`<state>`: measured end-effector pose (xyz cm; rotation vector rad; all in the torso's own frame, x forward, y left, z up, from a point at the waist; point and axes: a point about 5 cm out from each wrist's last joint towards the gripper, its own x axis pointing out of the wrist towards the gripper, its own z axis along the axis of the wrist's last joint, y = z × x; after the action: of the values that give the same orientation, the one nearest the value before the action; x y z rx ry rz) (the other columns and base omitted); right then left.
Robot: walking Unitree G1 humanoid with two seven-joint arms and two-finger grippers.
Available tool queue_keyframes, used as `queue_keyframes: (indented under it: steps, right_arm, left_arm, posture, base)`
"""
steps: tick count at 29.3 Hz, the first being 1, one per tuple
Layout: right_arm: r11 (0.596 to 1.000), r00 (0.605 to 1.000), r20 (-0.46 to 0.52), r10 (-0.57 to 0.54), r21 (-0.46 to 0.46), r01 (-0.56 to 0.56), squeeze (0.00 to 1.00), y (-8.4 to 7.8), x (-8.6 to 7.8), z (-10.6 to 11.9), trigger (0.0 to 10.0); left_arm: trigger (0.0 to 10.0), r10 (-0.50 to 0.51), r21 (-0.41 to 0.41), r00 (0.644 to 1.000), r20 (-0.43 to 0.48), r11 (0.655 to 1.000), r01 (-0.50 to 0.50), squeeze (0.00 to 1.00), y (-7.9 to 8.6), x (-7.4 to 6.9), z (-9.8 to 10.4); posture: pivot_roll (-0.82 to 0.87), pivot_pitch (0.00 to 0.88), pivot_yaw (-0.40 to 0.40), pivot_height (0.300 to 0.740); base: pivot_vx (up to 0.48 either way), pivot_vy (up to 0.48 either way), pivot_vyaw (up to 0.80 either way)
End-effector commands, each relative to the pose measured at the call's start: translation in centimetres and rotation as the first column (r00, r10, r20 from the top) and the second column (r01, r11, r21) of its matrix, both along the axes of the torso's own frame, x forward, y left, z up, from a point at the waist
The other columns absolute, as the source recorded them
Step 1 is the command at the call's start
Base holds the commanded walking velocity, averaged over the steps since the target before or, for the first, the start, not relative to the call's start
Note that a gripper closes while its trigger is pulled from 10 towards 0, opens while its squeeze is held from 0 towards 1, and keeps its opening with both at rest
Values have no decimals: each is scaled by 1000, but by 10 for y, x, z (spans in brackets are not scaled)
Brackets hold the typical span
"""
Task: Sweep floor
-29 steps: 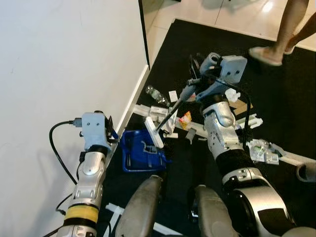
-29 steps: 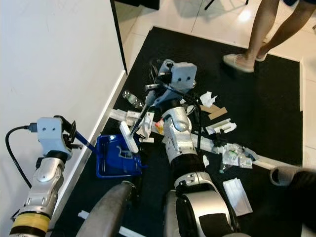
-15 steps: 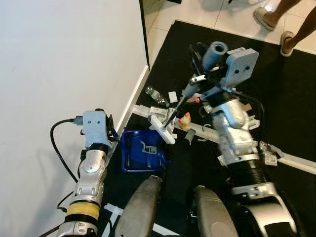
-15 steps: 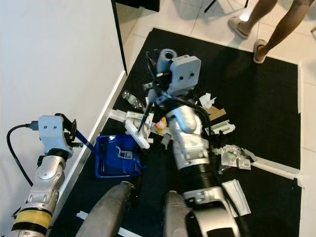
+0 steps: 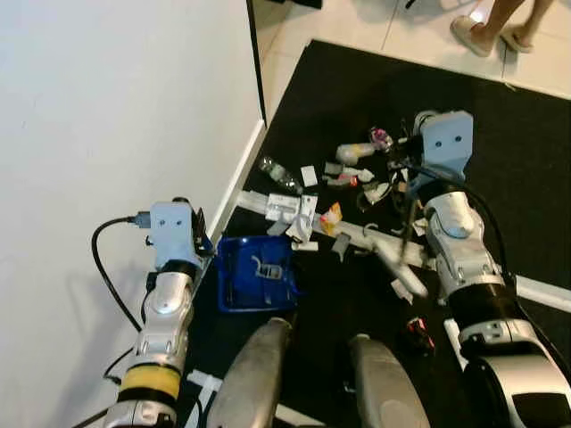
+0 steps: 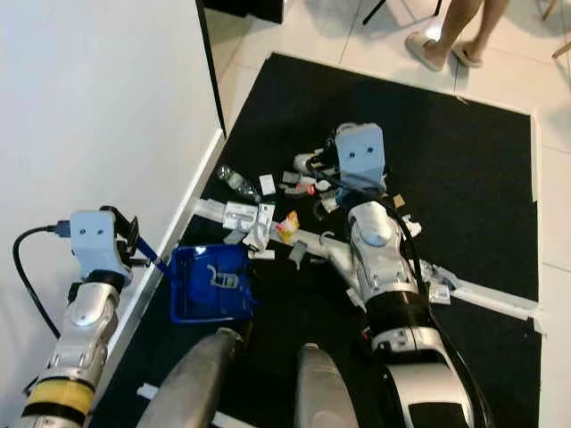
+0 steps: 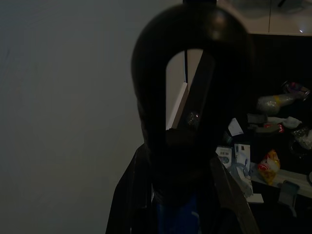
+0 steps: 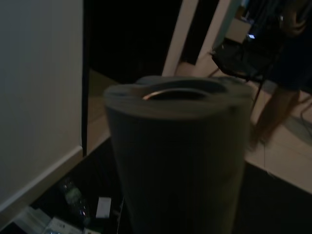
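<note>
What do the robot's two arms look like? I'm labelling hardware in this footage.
Both arms are silver metal with black joint sections. The left arm has a yellow band near its base, a pale blue-grey wrist box and a looping black cable. The right arm has the same boxy pale wrist housing and black cables along it.

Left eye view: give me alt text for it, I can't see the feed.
The left tool holds a blue dustpan on a black mat beside a white wall, while the right arm reaches over scattered litter. A person's feet stand beyond.
</note>
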<state>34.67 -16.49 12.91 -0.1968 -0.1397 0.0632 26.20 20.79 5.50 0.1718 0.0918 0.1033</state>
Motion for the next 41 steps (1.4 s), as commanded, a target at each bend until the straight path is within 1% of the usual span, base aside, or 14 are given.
queue_keyframes:
  steps: [1,8,9,10,12,15,20,21,25,28,32,35,37,41]
  right_arm:
    - [1000,1000,18,8,14,-8,0,5,0,-1,10000]
    - [998,1000,-17,2,58,-1,0,8,-2,-16,10000]
    - [992,999,-43,-21,121,26,0,8,-2,-23,10000]
    - [992,999,-43,-21,121,26,0,8,-2,-23,10000]
    - [973,995,-87,-53,219,71,0,8,-2,-30,10000]
    - [927,986,-151,-76,353,125,0,9,-1,-39,10000]
    - [914,980,-192,-51,386,123,0,18,-2,-47,10000]
    - [901,976,-217,-23,419,114,0,27,-2,-51,10000]
    - [875,972,-233,18,474,97,0,39,1,-51,10000]
    - [843,977,-200,74,536,45,0,53,8,-40,10000]
    - [820,979,-173,107,572,11,0,61,12,-32,10000]
    - [797,978,-132,161,602,-50,0,75,16,-22,10000]
    - [779,971,-110,211,618,-100,0,90,15,-18,10000]
    - [760,963,-96,253,635,-137,0,104,12,-17,10000]
  left_arm:
    - [10000,14,46,993,-115,999,-9,0,8,-15,-20]
    - [10000,24,56,992,-120,998,-17,0,13,-22,-21]
    - [10000,22,58,993,-120,998,-15,0,12,-23,-20]
    - [10000,22,58,993,-120,998,-15,0,12,-23,-20]
    - [10000,20,60,992,-122,998,-13,0,13,-25,-19]
    - [10000,19,61,992,-125,998,-12,0,13,-26,-19]
    - [10000,19,60,992,-126,998,-12,0,12,-27,-19]
    - [10000,21,58,992,-124,998,-14,0,12,-27,-19]
    - [10000,26,57,992,-121,998,-19,0,12,-26,-18]
    - [10000,29,57,992,-121,998,-22,0,13,-27,-18]
    - [10000,30,58,992,-121,998,-23,0,13,-27,-18]
    - [10000,31,57,992,-120,998,-24,0,12,-26,-18]
    - [10000,32,55,992,-119,998,-25,0,11,-25,-18]
    - [10000,34,53,993,-116,998,-28,0,10,-24,-18]
  posture:
    - [82,217,3,740]
    - [97,228,9,740]
    - [102,239,13,740]
    - [102,239,13,740]
    - [103,244,14,740]
    - [105,246,14,740]
    - [111,243,9,740]
    - [115,240,5,740]
    - [121,237,1,740]
    - [124,235,0,740]
    - [124,230,-2,740]
    - [124,226,-5,740]
    - [120,219,-9,740]
    - [120,211,-14,740]
  base:
    - [0,0,0]
    - [0,0,0]
    - [0,0,0]
    - [0,0,0]
    - [0,0,0]
    - [0,0,0]
    - [0,0,0]
    - [0,0,0]
    - [0,0,0]
    - [0,0,0]
    - [0,0,0]
    - [0,0,0]
    - [0,0,0]
    - [0,0,0]
